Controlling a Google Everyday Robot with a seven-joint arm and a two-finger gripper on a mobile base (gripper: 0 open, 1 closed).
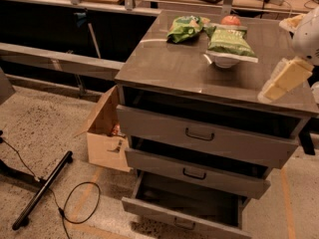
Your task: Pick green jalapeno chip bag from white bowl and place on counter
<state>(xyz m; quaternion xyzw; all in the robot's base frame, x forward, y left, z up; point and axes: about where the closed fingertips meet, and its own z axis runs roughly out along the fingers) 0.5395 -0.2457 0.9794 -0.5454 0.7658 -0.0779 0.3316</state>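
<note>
The olive-green jalapeno chip bag (pixel 230 40) lies flat across the top of the small white bowl (pixel 224 60), which stands near the middle of the grey counter (pixel 169 66). The bag overhangs the bowl's rim on both sides. My gripper (pixel 283 79), pale yellow under a white arm (pixel 308 33), hangs over the counter's right front corner. It is to the right of the bowl, nearer the front, and apart from the bag.
A brighter lime-green bag (pixel 184 28) lies left of the bowl, and a red-orange fruit (pixel 230 20) sits behind it. The cabinet's bottom drawer (pixel 184 210) is pulled open. An open cardboard box (pixel 104 133), a black stand leg (pixel 42 190) and a cable (pixel 75 208) are on the floor at left.
</note>
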